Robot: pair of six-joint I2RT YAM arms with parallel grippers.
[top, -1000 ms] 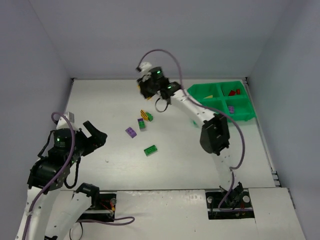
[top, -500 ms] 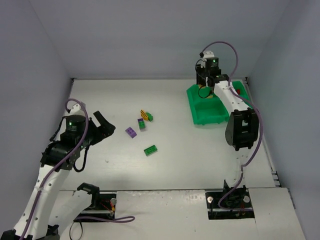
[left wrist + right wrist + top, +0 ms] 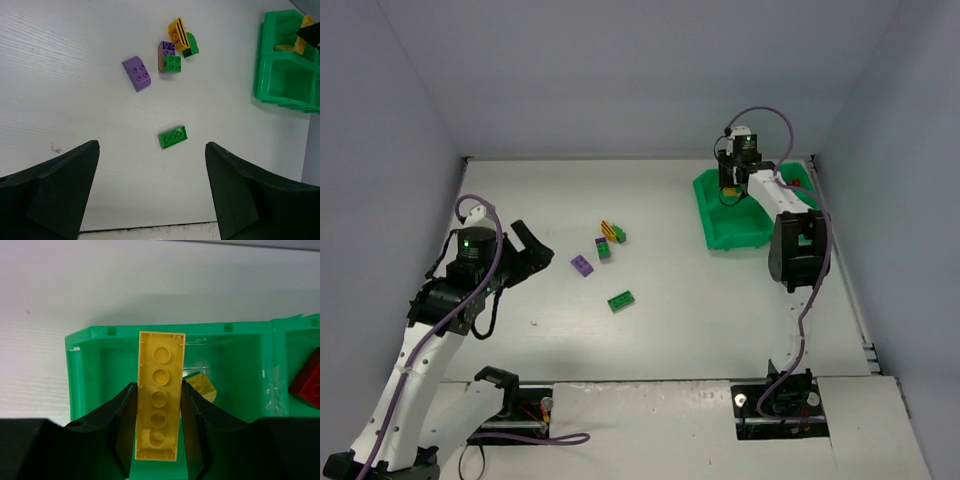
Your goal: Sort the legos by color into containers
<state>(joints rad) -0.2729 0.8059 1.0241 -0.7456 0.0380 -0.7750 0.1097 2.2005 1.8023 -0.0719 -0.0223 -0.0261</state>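
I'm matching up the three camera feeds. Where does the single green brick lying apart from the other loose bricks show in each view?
Top external: the lone green brick lies left of centre, nearer the arm bases than the brick cluster.
Left wrist: just right of centre, below the cluster.
Right wrist: not in it.
Shared landmark: the green tray, at the right edge of the left wrist view and filling the middle of the right wrist view.
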